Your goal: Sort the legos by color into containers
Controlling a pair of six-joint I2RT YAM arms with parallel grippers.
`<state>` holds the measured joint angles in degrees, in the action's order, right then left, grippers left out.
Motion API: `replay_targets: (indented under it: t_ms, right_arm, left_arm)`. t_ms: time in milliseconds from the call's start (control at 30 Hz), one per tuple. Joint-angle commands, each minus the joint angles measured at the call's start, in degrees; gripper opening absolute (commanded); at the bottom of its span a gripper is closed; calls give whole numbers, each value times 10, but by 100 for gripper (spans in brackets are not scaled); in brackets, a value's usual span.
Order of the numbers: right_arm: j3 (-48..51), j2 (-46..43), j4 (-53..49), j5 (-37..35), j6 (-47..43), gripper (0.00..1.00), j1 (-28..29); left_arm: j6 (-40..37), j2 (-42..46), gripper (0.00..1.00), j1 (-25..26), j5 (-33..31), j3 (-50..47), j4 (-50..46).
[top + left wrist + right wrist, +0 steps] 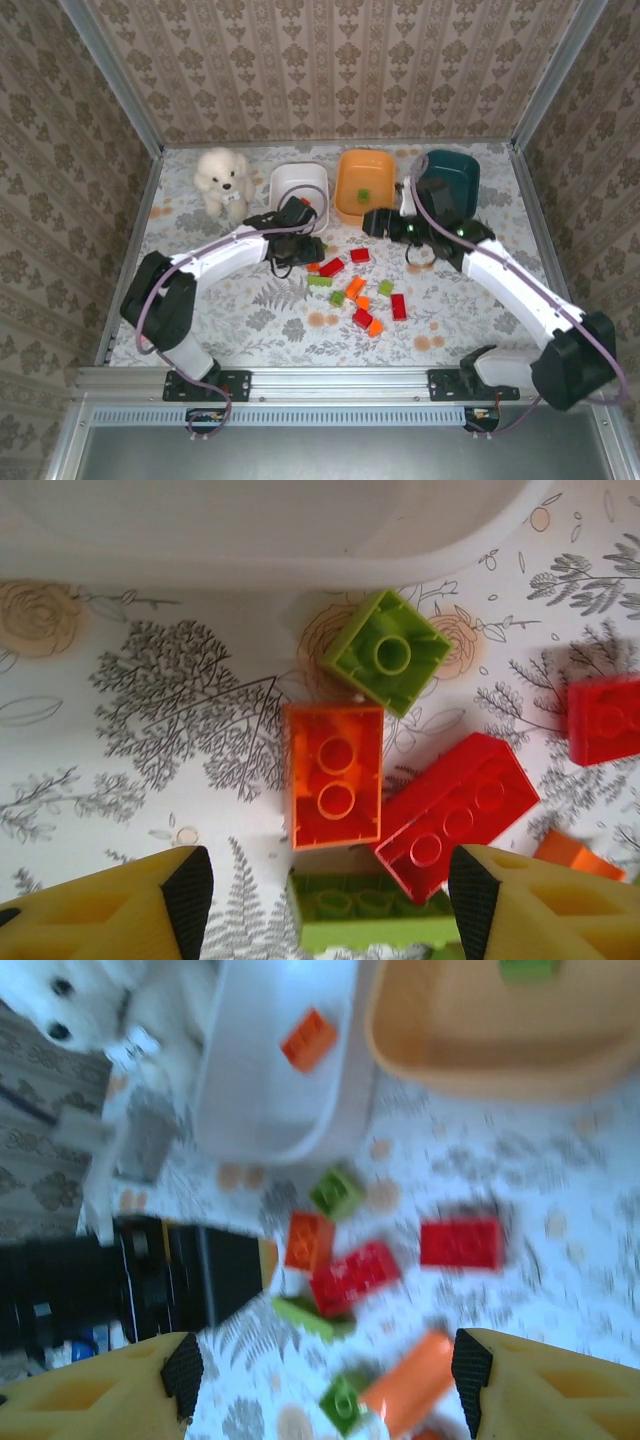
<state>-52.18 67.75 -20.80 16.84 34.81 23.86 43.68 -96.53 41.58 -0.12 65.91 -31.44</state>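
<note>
L end effector: jaws wide, nothing held, over legos just beside the white tub near rim. Under it: orange brick, long axis pointing at the tub; red brick diagonal, just beside it; long green brick crosswise betw. fingertips. R end effector: jaws apart, empty, near the orange tub, w/ one green piece inside. Teal tub rightmost. Table: floral cloth. Walls: patterned wallpaper.
</note>
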Motion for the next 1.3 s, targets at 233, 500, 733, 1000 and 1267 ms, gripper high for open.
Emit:
replay_targets:
  t_ms: [233, 500, 733, 1000, 1267]
  right_arm:
    - [75, -144, -39, 25, 38, 72, 0]
    - [73, -139, -41, 32, 34, 72, 1]
    - [69, -123, -39, 35, 31, 72, 0]
    - [59, -127, -58, 23, 22, 71, 0]
    - [48, -144, -92, 2, 10, 71, 1]
  left_arm:
    - [-9, -103, 64, 12, -41, 71, -48]
    - [-6, -146, 57, 16, -56, 98, -49]
    - [-12, -166, 41, 21, -58, 100, -56]
    - [-20, -68, 30, 33, -110, 81, -90]
    - [-51, 1, 28, 0, -94, 149, -121]
